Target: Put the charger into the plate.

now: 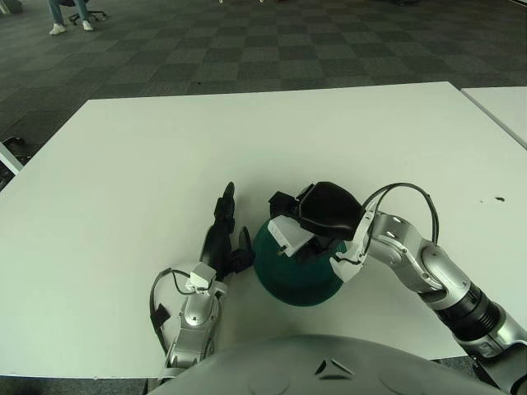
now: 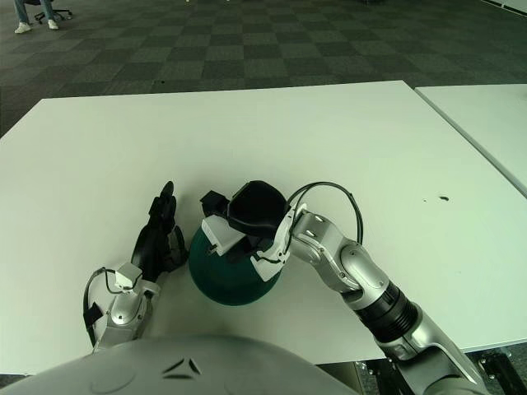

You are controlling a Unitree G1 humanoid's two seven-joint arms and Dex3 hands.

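Left eye view: one white charger point(image 1: 290, 236) is pinched in the curled right hand point(image 1: 317, 216) right over the one green plate point(image 1: 300, 271) at lower centre, hiding the plate's upper rim; whether the charger touches the plate cannot be told. The left hand point(image 1: 221, 240), fingers stretched out flat and holding nothing, lies just beside the plate's left rim, crowding that side. The white table point(image 1: 148, 156) is open across the upper half to its far edge, with a second table point(image 1: 504, 105) at the right edge of the frame.
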